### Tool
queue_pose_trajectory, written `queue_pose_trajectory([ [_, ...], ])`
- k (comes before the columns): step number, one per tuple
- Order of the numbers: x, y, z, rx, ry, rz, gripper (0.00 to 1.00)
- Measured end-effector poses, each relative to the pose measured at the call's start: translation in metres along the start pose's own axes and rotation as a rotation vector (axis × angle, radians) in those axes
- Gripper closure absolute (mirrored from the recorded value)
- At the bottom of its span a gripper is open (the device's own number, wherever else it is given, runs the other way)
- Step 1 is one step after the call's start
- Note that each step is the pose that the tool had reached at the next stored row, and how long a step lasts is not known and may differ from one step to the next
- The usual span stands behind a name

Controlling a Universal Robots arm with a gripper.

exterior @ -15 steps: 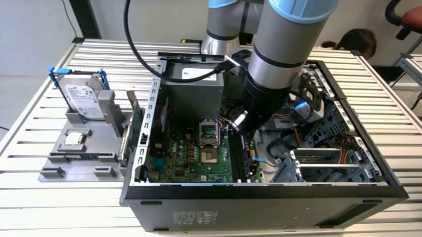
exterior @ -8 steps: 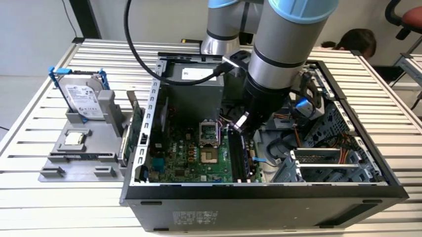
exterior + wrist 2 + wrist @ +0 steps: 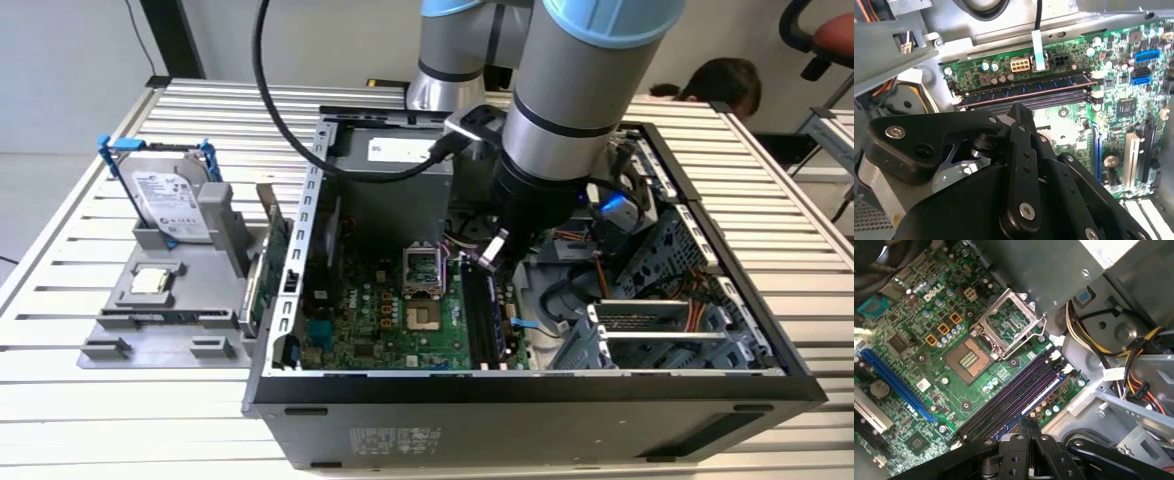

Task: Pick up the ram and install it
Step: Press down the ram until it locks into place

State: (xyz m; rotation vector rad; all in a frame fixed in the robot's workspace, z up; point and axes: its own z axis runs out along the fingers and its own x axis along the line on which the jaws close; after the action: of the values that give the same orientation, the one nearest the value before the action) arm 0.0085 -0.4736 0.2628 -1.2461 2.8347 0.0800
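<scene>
Here the table carries the case, which lies on its side with the panel off, most likely so the arm can come straight down onto the board. Well away from the gripper, outside the case wall, a grey fixture props the drive upright. The card stands on edge between the fixture and the case, which probably keeps both easy to grasp from above. The socket lies open and bare, a little beyond the fingertips. The ram appears to stand in one of the long slots directly under the gripper, edge up along the slot's length. It looks seated or nearly so, though the latches cannot be judged. In the first wrist view the fingers are drawn together, with nothing visible between them. Their tips hang just over the slots, at or very near the stick's top edge. Whether they touch it cannot be told.
</scene>
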Motion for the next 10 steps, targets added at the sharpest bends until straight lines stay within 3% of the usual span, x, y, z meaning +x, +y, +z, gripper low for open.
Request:
queue_pose_trajectory([
  [10, 0.0000, 0.0000, 0.0000, -0.0049, -0.0003, -0.178, 1.00],
])
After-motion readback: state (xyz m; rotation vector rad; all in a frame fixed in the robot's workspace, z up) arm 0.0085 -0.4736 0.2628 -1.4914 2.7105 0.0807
